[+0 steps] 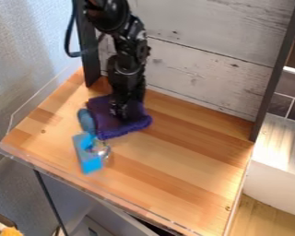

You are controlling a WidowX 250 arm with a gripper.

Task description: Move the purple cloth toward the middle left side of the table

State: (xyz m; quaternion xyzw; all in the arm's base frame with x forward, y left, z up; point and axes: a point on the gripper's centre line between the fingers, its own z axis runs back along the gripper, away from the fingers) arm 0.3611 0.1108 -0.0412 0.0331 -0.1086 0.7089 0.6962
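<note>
My claw (pixel 119 110) is down at the purple cloth (pixel 105 120), beyond the blue block (pixel 90 162); how open, or gripping anything, I cannot tell. Counter (pixel 174 170) spreads right of the block (clear rim (pixel 54 177) on its near side).

Black arm (pixel 130 44) down from top edge, left of centre; wrist (pixel 126 73) hanging near-vertical.
</note>
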